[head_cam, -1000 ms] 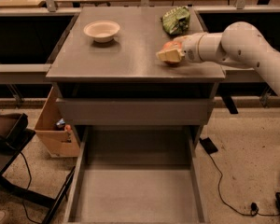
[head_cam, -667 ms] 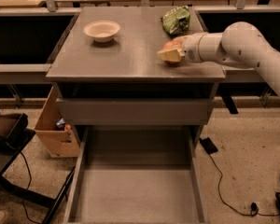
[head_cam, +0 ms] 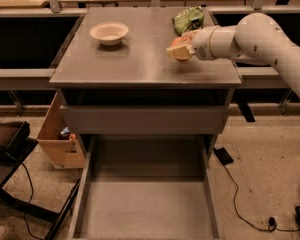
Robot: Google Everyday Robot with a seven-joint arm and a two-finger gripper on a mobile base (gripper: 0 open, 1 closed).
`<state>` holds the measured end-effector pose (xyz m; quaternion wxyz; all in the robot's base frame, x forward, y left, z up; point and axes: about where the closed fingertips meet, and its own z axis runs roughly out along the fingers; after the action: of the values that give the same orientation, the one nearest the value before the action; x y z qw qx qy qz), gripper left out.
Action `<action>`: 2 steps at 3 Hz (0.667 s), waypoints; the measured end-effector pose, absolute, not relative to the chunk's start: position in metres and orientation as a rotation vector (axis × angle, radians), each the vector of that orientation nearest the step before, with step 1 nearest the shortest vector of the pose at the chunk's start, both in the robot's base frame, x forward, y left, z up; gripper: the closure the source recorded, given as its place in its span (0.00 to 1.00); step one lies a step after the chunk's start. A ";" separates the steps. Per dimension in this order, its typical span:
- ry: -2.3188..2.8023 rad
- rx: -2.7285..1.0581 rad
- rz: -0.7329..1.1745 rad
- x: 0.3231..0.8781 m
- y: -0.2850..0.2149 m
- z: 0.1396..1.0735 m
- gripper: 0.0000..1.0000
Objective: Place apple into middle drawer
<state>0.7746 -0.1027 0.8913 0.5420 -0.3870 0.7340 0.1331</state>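
The red-orange apple [head_cam: 180,42] sits in my gripper [head_cam: 179,50] above the right part of the grey cabinet top [head_cam: 125,59], just in front of the green snack bag [head_cam: 188,20]. The gripper is shut on the apple, its pale fingers [head_cam: 177,53] wrapping it from the front. My white arm [head_cam: 255,39] reaches in from the right. The middle drawer [head_cam: 145,204] is pulled out wide open below, with a bare grey floor. A shallower drawer with a flat front panel [head_cam: 142,119] sits above it, slightly open.
A pale round bowl [head_cam: 109,33] stands on the cabinet top at the left. A cardboard box [head_cam: 60,144] sits on the floor left of the cabinet. A black cable [head_cam: 240,199] runs on the floor at the right. A dark chair [head_cam: 5,139] is at far left.
The gripper with the apple has shifted slightly left and upward. Nothing else has moved.
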 end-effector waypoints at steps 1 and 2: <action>1.647 -0.920 0.218 0.736 -0.107 0.949 1.00; 1.596 -0.842 0.123 0.664 -0.120 1.001 1.00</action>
<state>0.6644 -0.1200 1.0008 0.6182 -0.3659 0.6936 0.0536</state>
